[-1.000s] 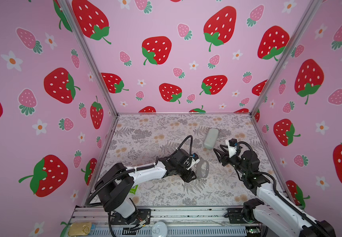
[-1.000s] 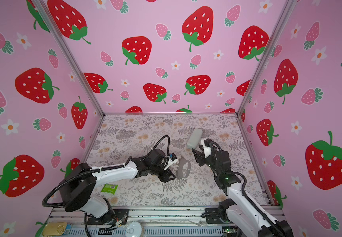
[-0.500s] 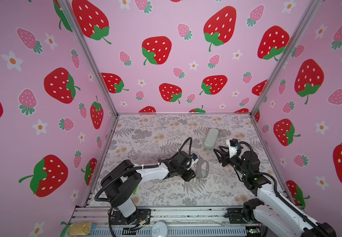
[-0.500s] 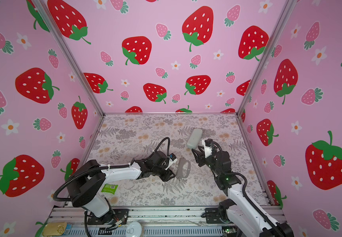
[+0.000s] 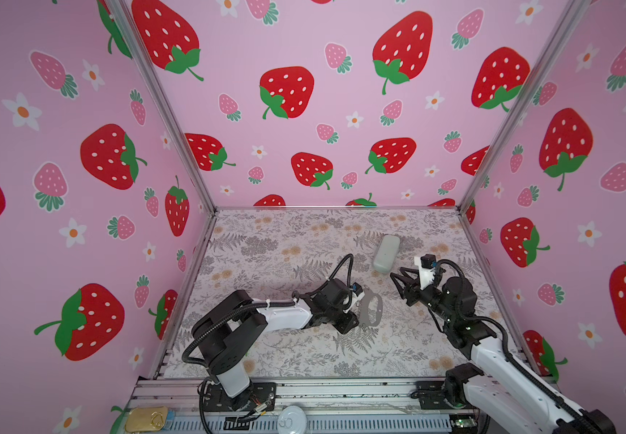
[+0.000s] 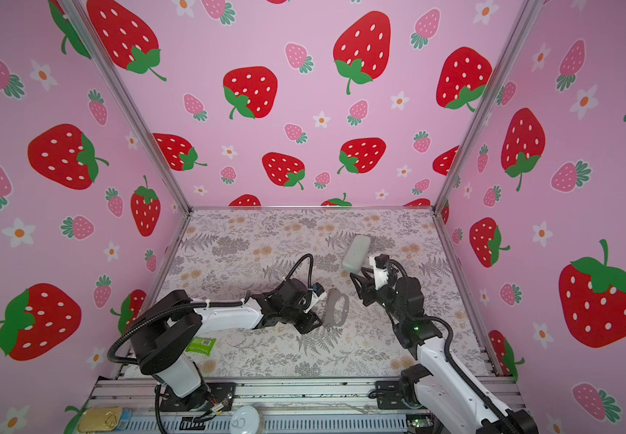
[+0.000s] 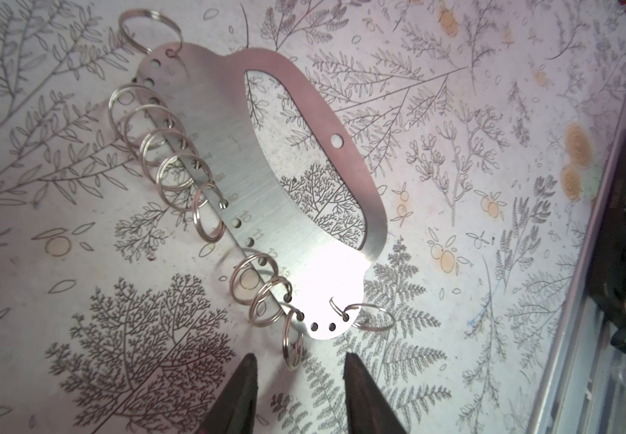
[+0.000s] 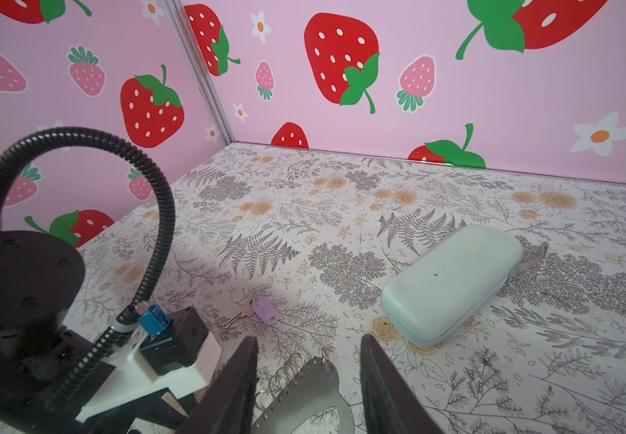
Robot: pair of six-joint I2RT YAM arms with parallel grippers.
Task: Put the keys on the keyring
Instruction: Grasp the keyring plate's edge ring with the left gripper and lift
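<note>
Floral tabletop (image 7: pixel 454 124) bears keyring (image 7: pixel 251 195); numerals 9, 10, 11 legible.

Keyring (image 8: pixel 311 387): metal plate cut by the frame edge in the right wrist view; one end lost in glare in the left wrist view.
Keys (image 8: pixel 260 312): blade too small to read; not to be made out in both top views.
Left gripper (image 7: pixel 298 360): only fingertips (image 7: pixel 242 390) show.
Green packet (image 6: pixel 200 345): partly under the left arm (image 6: pixel 225 317).
</note>
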